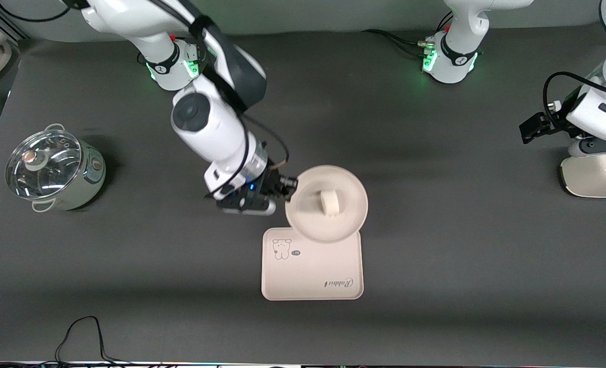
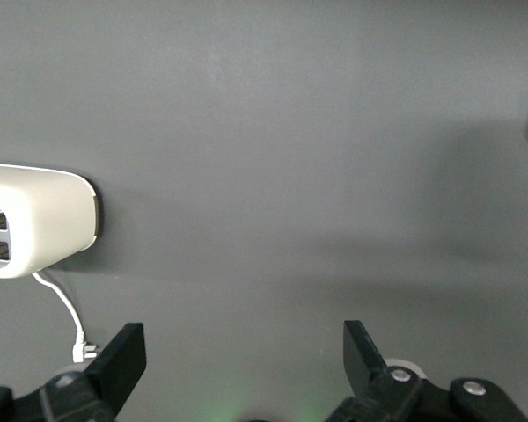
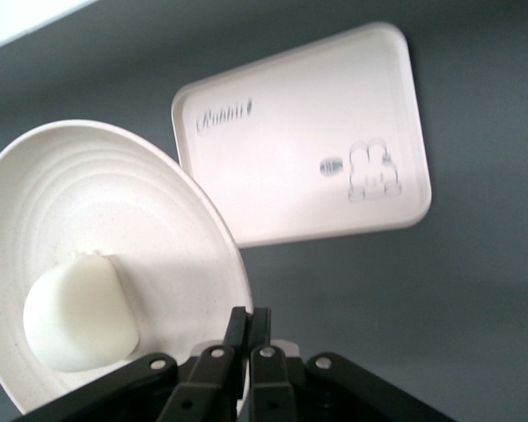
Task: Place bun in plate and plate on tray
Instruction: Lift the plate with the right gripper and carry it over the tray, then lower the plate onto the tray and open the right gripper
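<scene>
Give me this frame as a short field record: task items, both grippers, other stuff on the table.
bun: lying in the plate
plate: held by its rim, lifted, overlapping the tray edge farther from the front camera
tray: flat on the table, nothing resting on it
right gripper: shut on the plate rim
left gripper: open, waiting at the left arm's end of the table, holding nothing
toaster: below the left gripper
pot: glass lid on, at the right arm's end of the table
stage: bun in plate; plate not yet set down on tray
</scene>
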Tool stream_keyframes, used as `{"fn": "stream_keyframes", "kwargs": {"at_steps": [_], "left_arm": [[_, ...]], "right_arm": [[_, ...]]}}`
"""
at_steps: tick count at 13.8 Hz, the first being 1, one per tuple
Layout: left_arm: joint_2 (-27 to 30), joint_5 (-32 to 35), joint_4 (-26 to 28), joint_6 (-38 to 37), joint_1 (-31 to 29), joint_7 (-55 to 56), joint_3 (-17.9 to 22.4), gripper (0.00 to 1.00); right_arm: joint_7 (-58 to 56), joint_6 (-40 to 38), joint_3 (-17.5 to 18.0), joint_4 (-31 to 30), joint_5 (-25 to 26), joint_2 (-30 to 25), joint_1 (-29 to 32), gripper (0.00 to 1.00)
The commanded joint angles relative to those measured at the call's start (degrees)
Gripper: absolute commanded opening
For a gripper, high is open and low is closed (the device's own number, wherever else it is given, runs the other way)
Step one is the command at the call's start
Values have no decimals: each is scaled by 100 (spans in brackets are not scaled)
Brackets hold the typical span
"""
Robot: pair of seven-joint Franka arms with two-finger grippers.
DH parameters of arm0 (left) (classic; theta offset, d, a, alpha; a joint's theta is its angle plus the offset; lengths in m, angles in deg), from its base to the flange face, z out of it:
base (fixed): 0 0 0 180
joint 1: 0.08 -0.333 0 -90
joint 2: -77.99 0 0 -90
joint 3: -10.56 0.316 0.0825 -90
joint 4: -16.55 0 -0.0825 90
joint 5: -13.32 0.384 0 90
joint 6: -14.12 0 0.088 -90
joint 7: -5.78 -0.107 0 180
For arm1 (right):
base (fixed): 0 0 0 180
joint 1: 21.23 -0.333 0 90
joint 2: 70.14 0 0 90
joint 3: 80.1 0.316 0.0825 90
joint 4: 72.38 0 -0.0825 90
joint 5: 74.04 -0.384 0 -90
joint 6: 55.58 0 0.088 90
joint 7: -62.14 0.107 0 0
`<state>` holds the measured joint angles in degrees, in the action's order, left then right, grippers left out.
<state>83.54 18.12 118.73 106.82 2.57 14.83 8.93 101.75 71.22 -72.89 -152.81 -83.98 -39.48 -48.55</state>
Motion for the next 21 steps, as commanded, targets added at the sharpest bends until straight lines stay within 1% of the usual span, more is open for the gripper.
{"fn": "stream_keyframes", "kwargs": {"at_steps": [1, 3, 4, 6, 7, 9, 12, 13, 14, 15, 17, 18, 20, 21], "left_arm": [[-45, -153, -189, -130, -204, 9, -259, 100], [25, -601, -216, -113, -195, 210, -224, 100], [34, -620, -198, -86, -169, 229, -198, 100], [122, -594, -181, -121, -37, 325, -197, 100], [105, -550, -189, -130, -28, 317, -197, 100], [96, -471, -181, -130, -28, 290, -197, 100], [87, -366, -189, -174, -19, 282, -197, 100], [87, -348, -189, -174, -28, 273, -197, 100], [87, -339, -189, -182, -28, 229, -197, 100], [87, -339, -189, -182, -28, 220, -189, 100], [87, -339, -207, -226, -28, 220, -189, 100], [87, -339, -216, -253, -28, 220, -189, 100], [87, -339, -233, -279, -28, 220, -189, 100], [87, -339, -242, -279, -28, 220, -189, 100]], "right_arm": [[-574, -147, 70, 1342, -114, 1159, 243, 0], [-681, -7, 70, 1774, -105, 1775, 305, 0], [-682, 238, 52, 1863, -105, 2056, 358, 0], [-699, 1027, 43, 1855, -36, 2584, 358, 0], [-743, 1292, 43, 1863, -26, 2786, 358, 0], [-945, 1444, 43, 1828, -44, 2990, 358, 0], [-893, 1453, 43, 1758, -70, 3052, 358, 0], [-910, 1453, 43, 1749, -79, 3043, 358, 3], [-928, 1453, 43, 1758, -36, 3035, 358, 99], [-937, 1453, 26, 1758, 26, 2991, 332, 100], [-919, 1436, 43, 1749, 446, 2816, 349, 100], [-936, 1366, 35, 1593, 509, 2571, 367, 100], [-1015, 1348, 26, 1014, 527, 1931, 507, 100], [-1251, 1348, 26, 550, 527, 1457, 621, 100]]}}
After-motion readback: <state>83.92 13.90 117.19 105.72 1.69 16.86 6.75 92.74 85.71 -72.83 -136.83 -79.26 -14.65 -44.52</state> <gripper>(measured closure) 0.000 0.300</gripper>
